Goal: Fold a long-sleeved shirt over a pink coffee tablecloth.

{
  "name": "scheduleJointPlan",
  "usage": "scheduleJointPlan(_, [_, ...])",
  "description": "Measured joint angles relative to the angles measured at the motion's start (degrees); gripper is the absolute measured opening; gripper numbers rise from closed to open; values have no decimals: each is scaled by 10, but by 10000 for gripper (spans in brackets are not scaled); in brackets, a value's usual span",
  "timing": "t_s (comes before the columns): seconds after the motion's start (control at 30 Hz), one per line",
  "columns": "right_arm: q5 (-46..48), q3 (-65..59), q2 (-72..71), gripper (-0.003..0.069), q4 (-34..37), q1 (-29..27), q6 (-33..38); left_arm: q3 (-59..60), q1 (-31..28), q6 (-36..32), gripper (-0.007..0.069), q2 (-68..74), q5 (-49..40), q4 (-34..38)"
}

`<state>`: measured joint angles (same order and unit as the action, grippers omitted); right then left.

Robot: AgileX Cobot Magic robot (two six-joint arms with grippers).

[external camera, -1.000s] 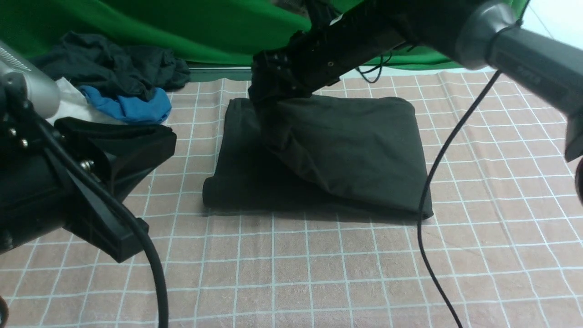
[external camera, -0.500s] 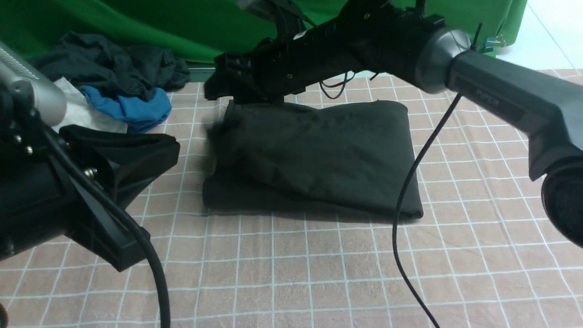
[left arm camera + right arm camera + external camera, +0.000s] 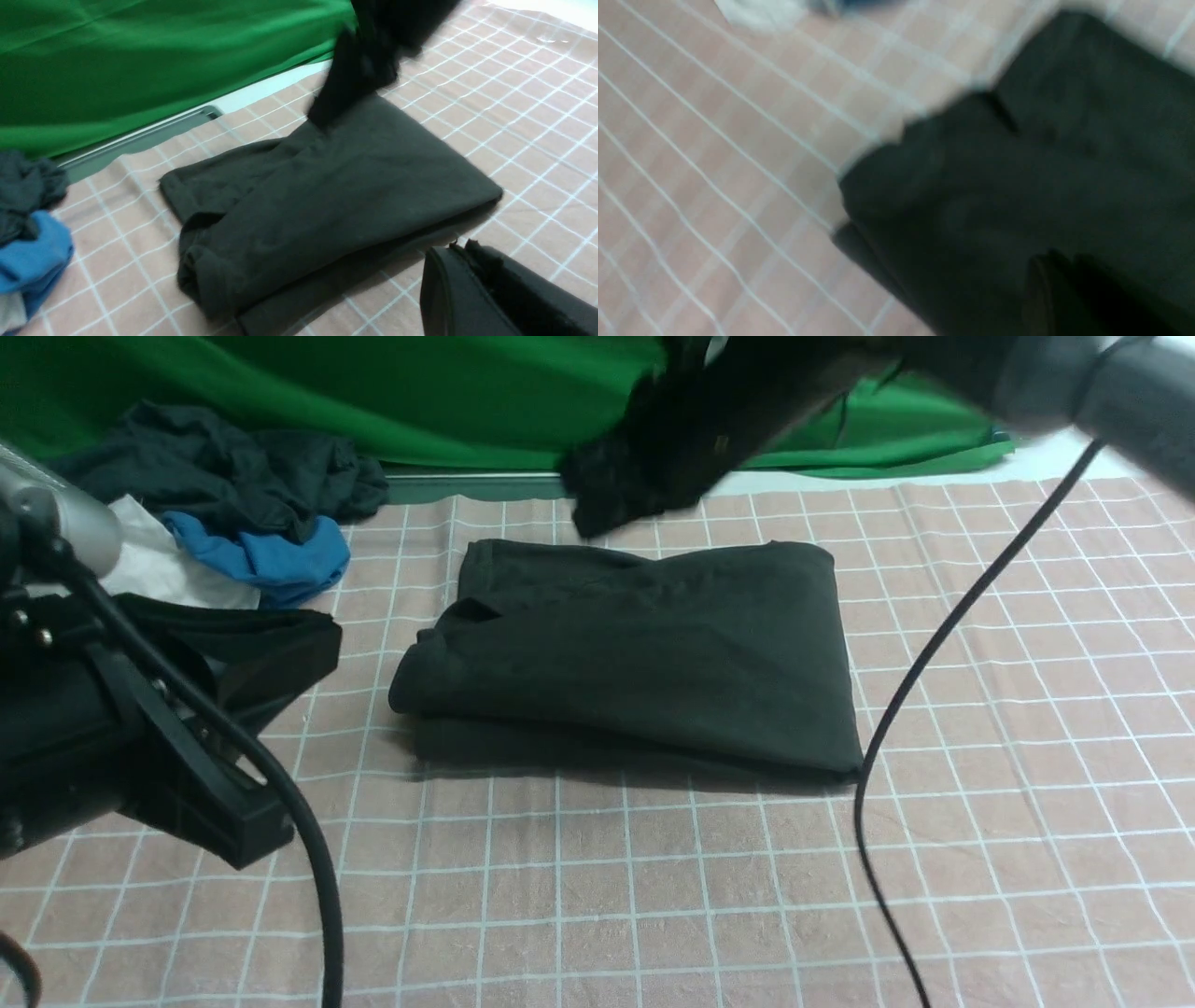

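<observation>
Basically last fold looks done: shirt (image 3: 635, 653) lies folded on tablecloth (image 3: 653, 877). Right gripper (image 3: 607, 504) closed, looks empty, above its far edge; left gripper (image 3: 460, 252) closed. Next: retract.

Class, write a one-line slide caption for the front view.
Folded black long-sleeved shirt lies on the pink gridded tablecloth; the right gripper hangs above its far edge.

The folded black long-sleeved shirt (image 3: 635, 653) is soft matt cloth, faintly creased. Under it, the dusty pink white-gridded tablecloth (image 3: 653, 896) looks like thin, dull woven fabric. The green backdrop cloth (image 3: 420, 392) has a slight sheen. The black cable (image 3: 920, 653) is smooth and faintly glossy.
</observation>
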<state>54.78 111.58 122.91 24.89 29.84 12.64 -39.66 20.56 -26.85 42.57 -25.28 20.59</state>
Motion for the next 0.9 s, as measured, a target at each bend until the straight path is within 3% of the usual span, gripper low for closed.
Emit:
scheduleJointPlan(0.13, [-46,-48,35,35,-2,26,0,0,0,34,17,0,3,-34])
scheduleJointPlan(0.4, [28,-58,74,52,-19,38,-2,0,0,57,17,4,3,-57])
scheduleJointPlan(0.53, [46,-58,42,63,-59,36,-13,0,0,57,17,4,3,-58])
scheduleJointPlan(0.67, [37,-57,-25,98,-143,2,-77,0,0,57,17,4,3,-58])
scheduleJointPlan(0.77, [12,-52,-49,186,-196,-61,-137,0,0,58,17,4,4,-58])
scheduleJointPlan(0.9, [-16,-52,-27,403,-213,-137,-168,0,0,58,17,4,6,-58])
